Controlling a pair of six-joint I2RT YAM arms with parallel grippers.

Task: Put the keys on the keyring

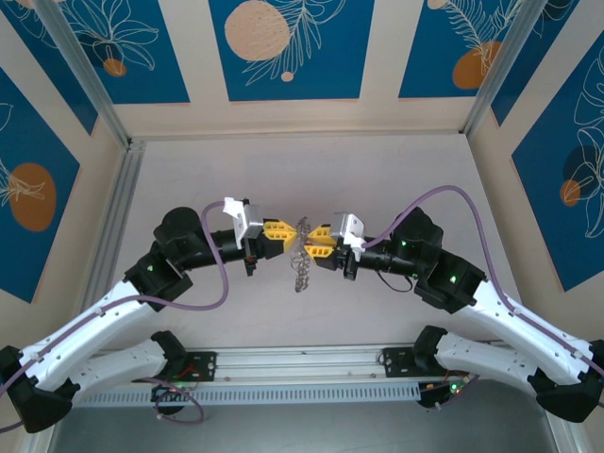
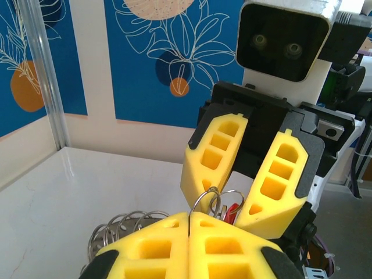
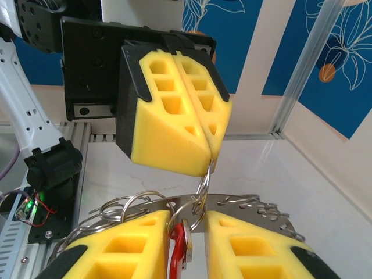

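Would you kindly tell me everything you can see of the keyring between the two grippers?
The keyring is a flat grey metal band, fringed all round with thin, shiny silver wire loops. It hangs between the two arms, seemingly lifted off the table. The left gripper is shut, pinching one standing loop. The right gripper straddles the ring's near edge with its fingers apart, and the red key sits in that gap.

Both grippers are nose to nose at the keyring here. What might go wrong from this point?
1. The left gripper is shut on a single thin wire loop of the keyring. That small hold may let the ring slip out or twist.
2. The red key sits between the right gripper's parted fingers and looks unclamped, so it may drop or miss the loop.
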